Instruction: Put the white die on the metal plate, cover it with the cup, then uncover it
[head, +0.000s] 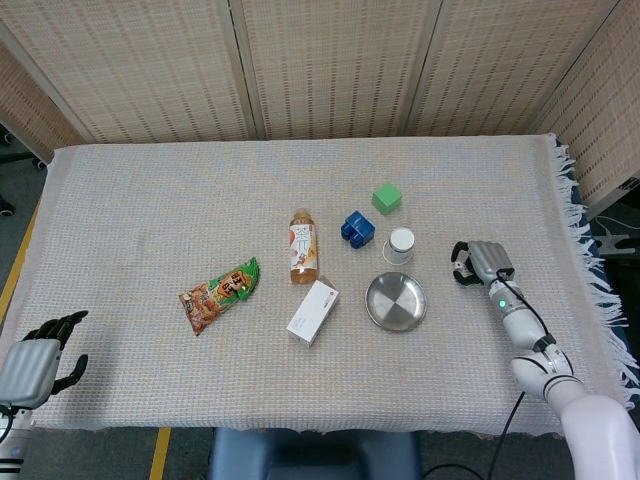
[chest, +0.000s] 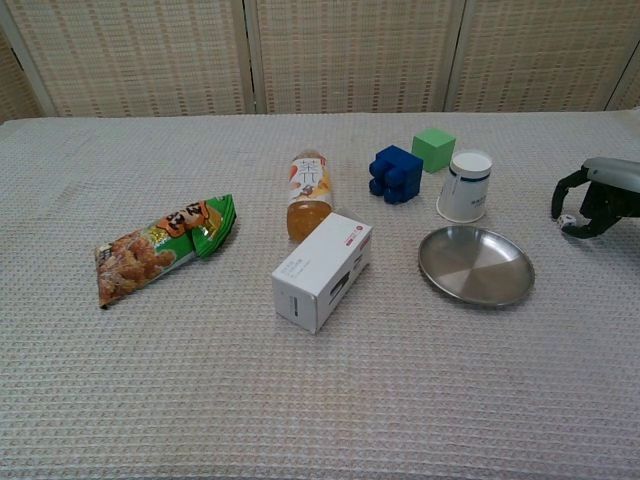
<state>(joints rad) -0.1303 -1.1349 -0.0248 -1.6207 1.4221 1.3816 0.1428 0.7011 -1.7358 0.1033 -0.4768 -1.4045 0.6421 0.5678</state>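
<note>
right hand (chest: 597, 196) | fingers (chest: 572, 183) curled around white die (chest: 567, 219)

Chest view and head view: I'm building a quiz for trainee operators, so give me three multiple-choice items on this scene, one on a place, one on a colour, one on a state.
1. Where does the white paper cup stand?
A. on the round metal plate
B. on the cloth just behind the round metal plate
C. beside the snack bag

2. What colour is the small cube farthest back on the table?
A. green
B. red
C. yellow

3. What is the state of the round metal plate?
A. it holds the white die
B. the cup covers it
C. it is bare

Answers:
1 B, since the cup stands apart from the plate, on its far side.
2 A, as the cube behind the blue block is green.
3 C, as nothing lies on the plate; the small white die shows at the fingers of the right hand, off to the plate's side.
</note>
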